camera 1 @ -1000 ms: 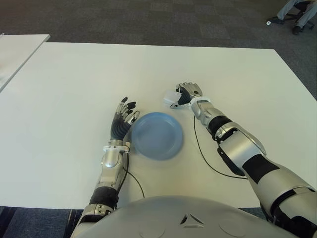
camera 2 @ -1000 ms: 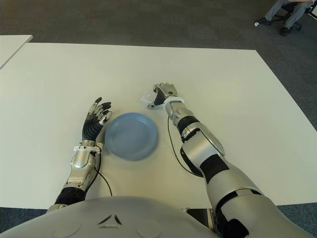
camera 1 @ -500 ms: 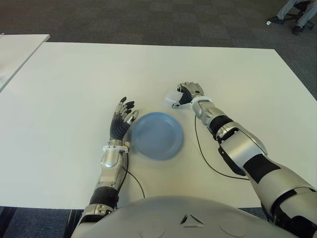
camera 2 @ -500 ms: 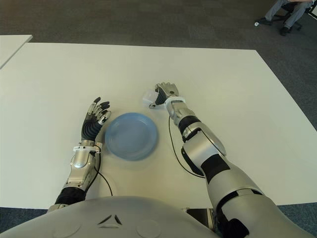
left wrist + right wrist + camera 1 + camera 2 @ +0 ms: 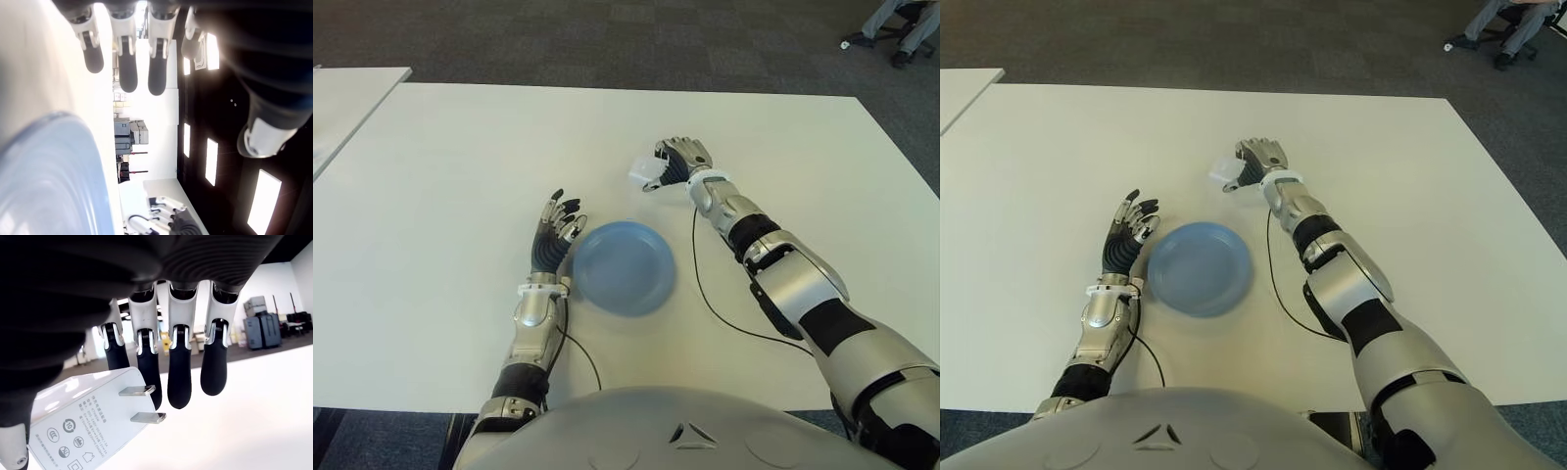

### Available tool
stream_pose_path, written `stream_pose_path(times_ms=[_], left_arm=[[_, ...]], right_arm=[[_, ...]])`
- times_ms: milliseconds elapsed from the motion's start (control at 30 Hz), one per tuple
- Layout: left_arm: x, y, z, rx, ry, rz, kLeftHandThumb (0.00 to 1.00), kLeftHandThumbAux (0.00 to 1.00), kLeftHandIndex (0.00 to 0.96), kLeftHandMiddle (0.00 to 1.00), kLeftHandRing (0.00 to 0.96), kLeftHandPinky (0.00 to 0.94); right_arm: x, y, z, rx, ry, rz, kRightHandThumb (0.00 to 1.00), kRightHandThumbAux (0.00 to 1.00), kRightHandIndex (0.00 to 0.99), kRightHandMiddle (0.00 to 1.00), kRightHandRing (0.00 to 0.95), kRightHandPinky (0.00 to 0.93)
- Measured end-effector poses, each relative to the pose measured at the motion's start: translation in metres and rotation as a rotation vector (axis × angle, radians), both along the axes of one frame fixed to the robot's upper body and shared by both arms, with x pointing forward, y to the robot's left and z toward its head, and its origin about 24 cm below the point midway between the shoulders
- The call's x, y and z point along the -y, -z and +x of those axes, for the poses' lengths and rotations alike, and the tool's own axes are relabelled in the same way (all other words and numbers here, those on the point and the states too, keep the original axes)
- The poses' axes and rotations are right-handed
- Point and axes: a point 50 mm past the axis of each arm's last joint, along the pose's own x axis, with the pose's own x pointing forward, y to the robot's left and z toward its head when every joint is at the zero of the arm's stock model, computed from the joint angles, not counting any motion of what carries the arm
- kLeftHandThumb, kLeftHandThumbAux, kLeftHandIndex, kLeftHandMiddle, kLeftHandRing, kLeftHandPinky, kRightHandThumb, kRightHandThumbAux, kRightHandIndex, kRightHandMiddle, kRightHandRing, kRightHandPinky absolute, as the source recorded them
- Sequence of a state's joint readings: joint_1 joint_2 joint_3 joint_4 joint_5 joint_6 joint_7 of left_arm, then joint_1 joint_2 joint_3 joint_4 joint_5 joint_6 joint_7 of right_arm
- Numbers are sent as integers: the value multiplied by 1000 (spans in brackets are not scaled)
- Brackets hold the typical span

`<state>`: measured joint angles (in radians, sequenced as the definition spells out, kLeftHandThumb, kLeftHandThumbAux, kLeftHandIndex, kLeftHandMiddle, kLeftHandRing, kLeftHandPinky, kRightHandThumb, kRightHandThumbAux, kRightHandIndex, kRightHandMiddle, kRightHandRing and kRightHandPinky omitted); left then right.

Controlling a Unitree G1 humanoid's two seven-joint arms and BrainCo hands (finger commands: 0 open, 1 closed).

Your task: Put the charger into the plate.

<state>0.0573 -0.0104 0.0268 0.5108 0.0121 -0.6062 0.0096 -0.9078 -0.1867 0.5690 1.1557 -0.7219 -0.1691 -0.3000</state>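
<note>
Pick looks done: right hand [image 5: 677, 163] is closed on the white charger [image 5: 646, 172], up off the worktop [image 5: 450, 147] toward its far edge from the blue plate [image 5: 625, 267]; carry-over and release remain, plate empty, left hand [image 5: 555, 235] open just beside its left rim

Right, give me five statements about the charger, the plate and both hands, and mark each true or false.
1. The right hand holds the white charger. True.
2. The charger lies in the blue plate. False: it is in the right hand, beyond the plate's far rim, and the plate holds nothing.
3. The left hand shows beside the plate's left edge, fingers extended, holding nothing. True.
4. The charger's two metal prongs show in the right wrist view. True.
5. The plate sits at the table's far right corner. False: it lies near the robot, between the two arms.
</note>
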Motion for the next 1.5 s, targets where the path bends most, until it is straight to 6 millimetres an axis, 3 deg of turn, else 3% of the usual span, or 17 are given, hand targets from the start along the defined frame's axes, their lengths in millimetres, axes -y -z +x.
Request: stream_pose_path(times_ms=[433, 800, 1500], left_arm=[[-1, 1, 4, 0, -3, -7, 0, 546, 67, 259, 242, 191], [-2, 2, 6, -3, -14, -8, 0, 555, 87, 273, 253, 202], [-4, 3, 10, -7, -32, -18, 0, 557, 97, 270, 258, 217]], right_arm=[[-14, -25, -3, 97, -117, 63, 952, 658, 387, 501, 516, 748], [-21, -35, -18, 129, -201, 117, 953, 657, 388, 502, 517, 787], [-9, -18, -87, -40, -368, 169, 954, 657, 389, 503, 518, 815]])
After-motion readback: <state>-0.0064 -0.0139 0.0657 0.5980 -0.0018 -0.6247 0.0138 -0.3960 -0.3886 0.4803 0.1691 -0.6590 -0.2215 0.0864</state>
